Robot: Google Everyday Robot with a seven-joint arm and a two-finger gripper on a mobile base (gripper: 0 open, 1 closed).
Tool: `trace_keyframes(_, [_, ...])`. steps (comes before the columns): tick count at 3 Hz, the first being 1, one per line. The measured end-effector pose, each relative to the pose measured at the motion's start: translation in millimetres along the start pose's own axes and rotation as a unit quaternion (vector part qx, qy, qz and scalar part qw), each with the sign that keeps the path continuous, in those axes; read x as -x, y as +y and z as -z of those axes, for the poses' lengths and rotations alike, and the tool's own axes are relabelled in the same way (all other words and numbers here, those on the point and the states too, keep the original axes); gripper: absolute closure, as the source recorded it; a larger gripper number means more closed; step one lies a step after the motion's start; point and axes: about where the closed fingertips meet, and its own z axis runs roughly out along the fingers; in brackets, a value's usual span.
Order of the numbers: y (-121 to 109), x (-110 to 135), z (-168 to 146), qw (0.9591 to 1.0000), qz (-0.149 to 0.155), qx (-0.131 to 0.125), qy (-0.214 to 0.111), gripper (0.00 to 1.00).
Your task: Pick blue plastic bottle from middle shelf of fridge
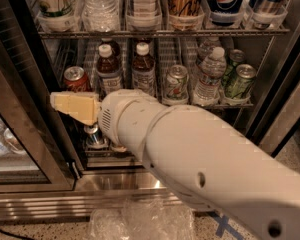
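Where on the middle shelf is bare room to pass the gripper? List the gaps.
Bare wire of the middle shelf shows behind the red can and behind the silver can. The front row is crowded, tightest at the green cans. The gripper hangs at the left, just below the red can.

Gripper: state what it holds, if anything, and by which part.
Nothing. The gripper hovers empty, low and left of the blue plastic bottle, which stands untouched on the middle shelf.
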Motion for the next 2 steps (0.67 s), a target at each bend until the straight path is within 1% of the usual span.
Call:
trace_keyframes(1, [-11.7, -23.6, 1.3, 0.9989, -0.009, -0.045, 0.000, 0.00])
trace_keyframes(2, [-26.3, -38.1, 2.9, 0.9939, 0.002, -0.109, -0.019, 0.00])
